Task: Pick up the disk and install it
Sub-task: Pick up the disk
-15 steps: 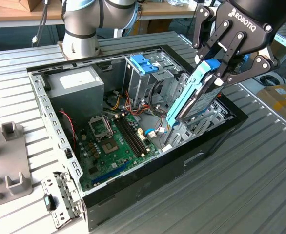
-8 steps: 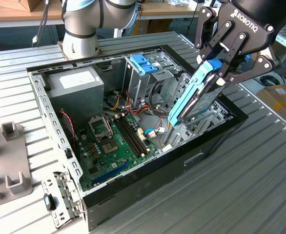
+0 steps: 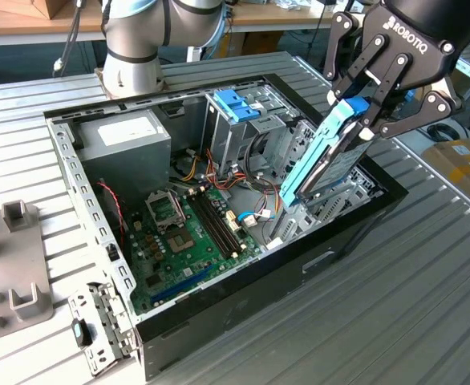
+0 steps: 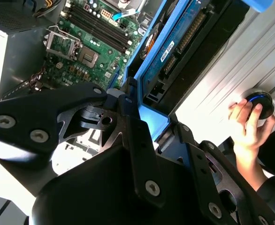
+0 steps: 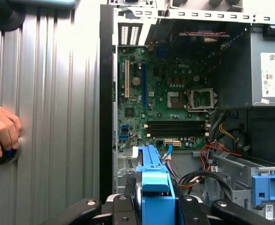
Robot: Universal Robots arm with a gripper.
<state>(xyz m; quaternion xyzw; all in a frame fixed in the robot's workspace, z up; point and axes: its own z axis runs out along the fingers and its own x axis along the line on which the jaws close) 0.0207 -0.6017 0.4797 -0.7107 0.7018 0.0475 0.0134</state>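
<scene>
I see my gripper clenched on the disk, its black fingers pinching the upper end of the blue carrier frame from 2 sides. The disk hangs tilted over the end of the open computer case on the exterior view's right, its lower end dipping toward the metal bays there; I cannot tell whether it touches them. In the second wrist view the disk shows its underside circuit board and connector edge, with the gripper closed on the frame. In the first wrist view the blue frame of the disk sits between the fingers of the gripper. Inside the case lie the green motherboard and the grey power-supply box, and the blue handle tops the drive cage just beside the disk. The case lies on a ribbed metal table. A person's hand rests on a round black object at the table's edge, well apart from the case.
</scene>
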